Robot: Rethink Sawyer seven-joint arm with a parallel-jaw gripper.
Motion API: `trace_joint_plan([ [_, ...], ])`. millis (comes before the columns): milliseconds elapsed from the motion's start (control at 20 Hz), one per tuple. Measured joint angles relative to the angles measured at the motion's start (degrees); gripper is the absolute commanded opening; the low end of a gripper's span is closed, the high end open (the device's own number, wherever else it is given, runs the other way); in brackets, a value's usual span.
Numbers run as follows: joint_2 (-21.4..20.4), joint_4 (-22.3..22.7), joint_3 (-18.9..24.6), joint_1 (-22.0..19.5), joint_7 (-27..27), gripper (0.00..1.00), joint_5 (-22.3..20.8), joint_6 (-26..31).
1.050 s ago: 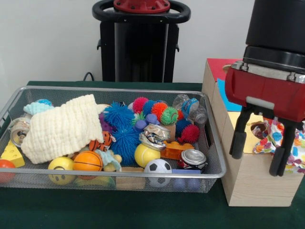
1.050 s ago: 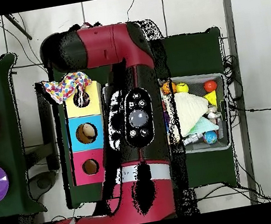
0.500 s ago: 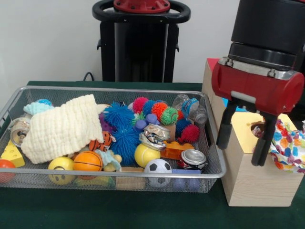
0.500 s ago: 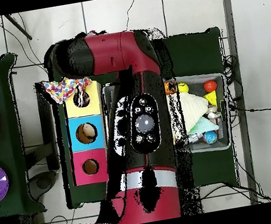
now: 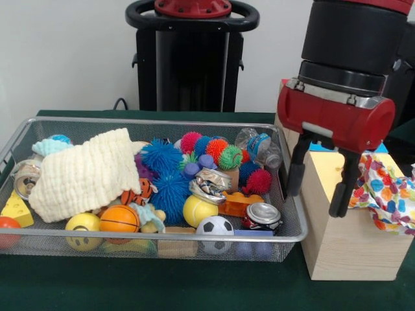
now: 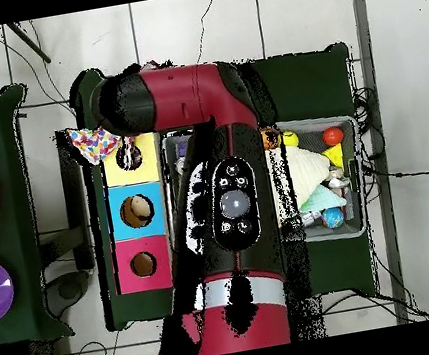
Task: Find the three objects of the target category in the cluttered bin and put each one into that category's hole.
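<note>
Empty claw [image 5: 317,191], fingers spread, hangs over wooden box [image 5: 337,240] beside wire bin [image 5: 285,194].

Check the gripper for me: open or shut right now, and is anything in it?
Open and empty. The gripper hangs over the wooden box edge with its two fingers spread apart, nothing between them.

A wire bin [image 5: 288,194] fills the left and centre of the front frame on the counter [image 5: 194,288], with a wooden box [image 5: 337,243] touching its right side. In the bin, a folded cloth [image 5: 84,172] lies at left, balls [image 5: 214,227] along the front edge, and a can [image 5: 262,215] at front right; a patterned cloth [image 5: 386,194] drapes over the box's right end.
</note>
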Motion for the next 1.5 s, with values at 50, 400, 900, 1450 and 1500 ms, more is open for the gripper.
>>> trace_joint_plan([
  [50,-0.3,0.58,0.25,0.01,0.0,1.0,-0.04,-0.04],
  [400,-2.53,4.45,1.6,0.07,0.0,1.0,-0.24,-0.09],
  [900,-4.33,6.4,1.93,1.33,0.0,1.0,-0.59,-0.09],
  [1450,-4.16,6.39,1.93,2.75,0.0,1.0,-0.58,-0.25],
  [1500,-3.99,6.38,1.93,2.94,0.0,1.0,-0.58,-0.5],
])
